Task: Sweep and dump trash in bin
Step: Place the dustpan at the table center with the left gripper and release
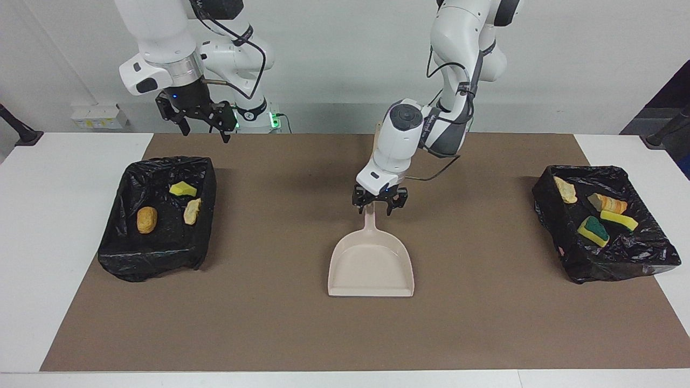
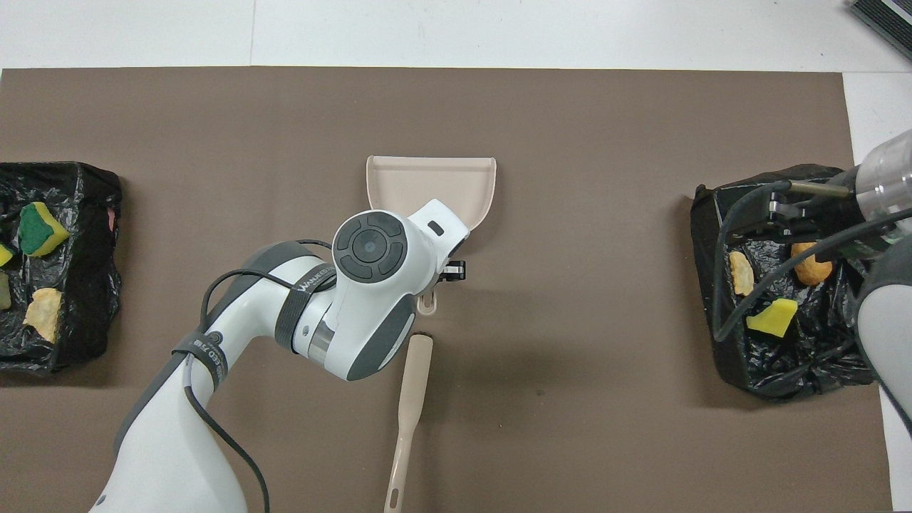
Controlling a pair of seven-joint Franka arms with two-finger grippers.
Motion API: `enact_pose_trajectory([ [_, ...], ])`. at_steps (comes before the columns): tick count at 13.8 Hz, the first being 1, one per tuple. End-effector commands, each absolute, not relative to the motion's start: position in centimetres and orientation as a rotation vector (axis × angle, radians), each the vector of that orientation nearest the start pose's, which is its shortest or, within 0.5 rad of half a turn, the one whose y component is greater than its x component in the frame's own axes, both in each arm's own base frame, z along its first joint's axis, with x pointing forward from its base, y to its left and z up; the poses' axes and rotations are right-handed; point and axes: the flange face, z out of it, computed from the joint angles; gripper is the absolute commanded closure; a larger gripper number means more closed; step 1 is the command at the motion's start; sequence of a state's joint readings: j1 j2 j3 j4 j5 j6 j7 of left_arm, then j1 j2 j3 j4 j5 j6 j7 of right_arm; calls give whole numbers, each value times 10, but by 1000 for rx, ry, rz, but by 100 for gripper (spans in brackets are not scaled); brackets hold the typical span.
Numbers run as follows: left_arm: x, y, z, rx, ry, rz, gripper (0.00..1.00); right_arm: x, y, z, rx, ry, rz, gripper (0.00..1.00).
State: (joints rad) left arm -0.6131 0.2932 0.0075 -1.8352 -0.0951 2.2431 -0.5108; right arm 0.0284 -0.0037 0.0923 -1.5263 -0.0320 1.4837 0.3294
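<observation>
**Wrapping up: trash binned, tools set down**

Looking across the tabletop [image 1: 345, 334], you will find no scraps left on the brown mat. All seven pieces of trash sit in the two black-lined bins: three in the bin [image 1: 156, 215] at the right arm's end, a round tan piece [image 1: 146, 220], a yellow chunk [image 1: 183, 188] and a bread-like scrap [image 1: 192, 210]; four in the bin [image 1: 604, 231] at the left arm's end, among them the green-and-yellow sponge [image 1: 593, 230].

The dustpan [image 1: 372, 264] lies flat and empty mid-mat, and the brush [image 2: 410, 413] lies just nearer the robots than its handle. Your left claw [image 1: 379, 205] hangs over the dustpan's handle with its fingers spread, released, gripping nothing. Your right claw [image 1: 200, 121] waits in the air at its bin, also spread and empty.

By my reading, sweeping and dumping are done. Only pulling the left arm clear seems to remain.
</observation>
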Motion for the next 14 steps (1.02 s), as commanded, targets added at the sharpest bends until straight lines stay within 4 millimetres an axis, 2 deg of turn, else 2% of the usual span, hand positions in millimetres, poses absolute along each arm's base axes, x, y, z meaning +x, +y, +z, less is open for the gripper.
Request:
enact_pose_trajectory([
  [1,533,-330,411,-3252,-4,-71,0,536,59,642,-3149,290,36,0],
  [2,541,-307,425,-3251,-23,-74,0,538,59,644,-3145,291,22,0],
  [4,544,-264,453,-3234,81,-23,0,539,62,646,-3144,262,18,0],
  [6,544,-208,478,-3220,116,42,0,540,62,650,-3130,211,23,0],
  [9,538,-130,502,-3207,153,166,0,540,63,649,-3129,201,24,0],
  [10,535,-109,512,-3210,144,163,0,540,62,649,-3129,203,24,0],
  [14,523,-35,525,-3200,146,160,0,540,62,648,-3130,201,31,0],
])
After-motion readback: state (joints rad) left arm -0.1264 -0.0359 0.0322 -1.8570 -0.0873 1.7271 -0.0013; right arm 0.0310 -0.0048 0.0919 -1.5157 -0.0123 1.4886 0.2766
